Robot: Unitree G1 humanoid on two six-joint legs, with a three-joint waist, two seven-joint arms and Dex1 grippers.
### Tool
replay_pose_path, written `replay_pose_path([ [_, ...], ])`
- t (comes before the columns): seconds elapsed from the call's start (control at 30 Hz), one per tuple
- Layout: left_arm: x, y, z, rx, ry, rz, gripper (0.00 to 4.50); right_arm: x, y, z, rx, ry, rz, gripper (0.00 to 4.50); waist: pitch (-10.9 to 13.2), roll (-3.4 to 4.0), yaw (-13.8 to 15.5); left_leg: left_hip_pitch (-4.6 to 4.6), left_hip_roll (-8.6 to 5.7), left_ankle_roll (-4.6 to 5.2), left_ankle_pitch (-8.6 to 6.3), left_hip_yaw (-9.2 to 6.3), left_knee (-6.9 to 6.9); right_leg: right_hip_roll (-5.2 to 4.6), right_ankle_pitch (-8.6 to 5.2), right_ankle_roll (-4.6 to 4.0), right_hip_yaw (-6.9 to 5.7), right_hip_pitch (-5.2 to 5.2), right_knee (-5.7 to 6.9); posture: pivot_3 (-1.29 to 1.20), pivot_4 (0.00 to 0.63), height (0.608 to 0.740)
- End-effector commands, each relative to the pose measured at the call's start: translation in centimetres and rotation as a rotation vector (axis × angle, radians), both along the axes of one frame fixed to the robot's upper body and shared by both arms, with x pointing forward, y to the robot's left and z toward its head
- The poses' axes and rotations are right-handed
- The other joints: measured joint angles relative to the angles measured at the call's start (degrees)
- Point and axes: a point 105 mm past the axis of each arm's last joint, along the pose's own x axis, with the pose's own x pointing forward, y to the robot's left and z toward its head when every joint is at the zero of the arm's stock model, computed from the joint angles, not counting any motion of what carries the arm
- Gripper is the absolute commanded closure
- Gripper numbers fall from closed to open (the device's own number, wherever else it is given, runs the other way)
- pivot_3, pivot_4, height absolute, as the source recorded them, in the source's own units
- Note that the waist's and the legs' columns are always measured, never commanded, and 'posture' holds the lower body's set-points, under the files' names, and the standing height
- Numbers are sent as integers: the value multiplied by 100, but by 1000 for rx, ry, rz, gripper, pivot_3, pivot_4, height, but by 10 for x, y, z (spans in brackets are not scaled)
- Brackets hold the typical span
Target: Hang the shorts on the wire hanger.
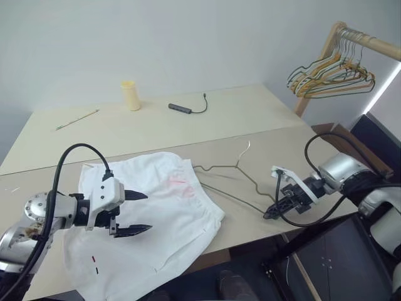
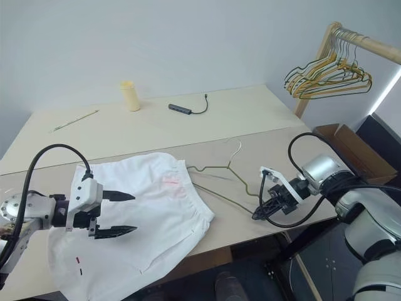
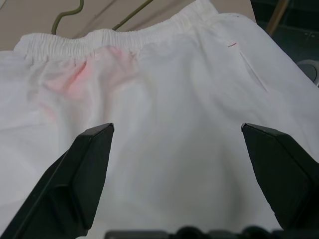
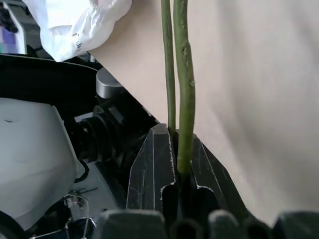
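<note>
Two grippers are over your table (image 1: 263, 106), a pale beige wooden top. Your left gripper (image 1: 139, 213) hovers above the white cloth shorts with a gathered elastic waistband and faint pink print (image 1: 163, 213), its jaws spread wide and holding nothing. The shorts lie flat at the near left of the table, waistband toward the right, two tiny dashes near the near hem. Your right gripper (image 1: 270, 214) sits at the near right edge, jaws clenched on the thin dull grey-olive wire hanger (image 1: 232, 169), pinching it at its right-hand corner. The hanger lies on the table just right of the shorts, its small hook pointing toward the far side, and its left end reaches the waistband; you cannot tell whether it slips under the cloth. Far on the table you see a pale yellow plastic cup (image 1: 130, 95), a dark adapter with a cable (image 1: 182, 109) and a thin stick (image 1: 76, 119). At far right, a wooden rail (image 1: 366, 41) carries a bunch of yellow, green and dark hangers (image 1: 332, 78)
</note>
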Motion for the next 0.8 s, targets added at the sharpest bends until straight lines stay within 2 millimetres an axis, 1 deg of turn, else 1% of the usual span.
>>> replay_pose_path([
  [0.03,0,-4,5,9,-44,-19,52,11,19,18,110,-21,33,4500,0,0,3,1,0,0,0,0,0,0,0,-1,0,0,2,-70,0,740],
  [0.13,1,-5,5,19,-51,-29,52,17,26,12,96,-19,29,4500,0,0,45,0,0,0,0,-1,0,0,3,-5,0,-2,7,-40,0,740],
  [0.23,4,-5,7,26,-66,-30,52,21,32,9,110,-10,9,4500,0,0,175,-1,-2,0,0,-3,0,-1,4,-7,-2,-5,13,-22,0,740],
  [0.4,7,-4,5,41,-83,-15,52,16,34,5,92,3,63,4500,0,1,393,-2,-4,0,0,-6,2,-5,2,-10,-6,-21,44,-8,0,740],
  [0.53,8,-2,5,54,-89,-19,52,18,36,2,75,-5,72,4500,-1,2,488,-1,-4,-1,0,-5,3,-3,1,-13,-7,-22,51,-5,0,740],
  [0.7,11,-5,6,52,-95,-21,52,33,45,18,171,-53,-8,4500,-1,2,516,1,-4,-1,1,-3,6,1,2,-15,-7,-22,55,-1,0,740],
  [0.8,10,-6,5,49,-94,-24,52,35,45,19,177,-70,-6,4500,-1,2,538,-1,-4,-1,1,-4,6,1,2,-16,-7,-24,54,-1,0,740],
])
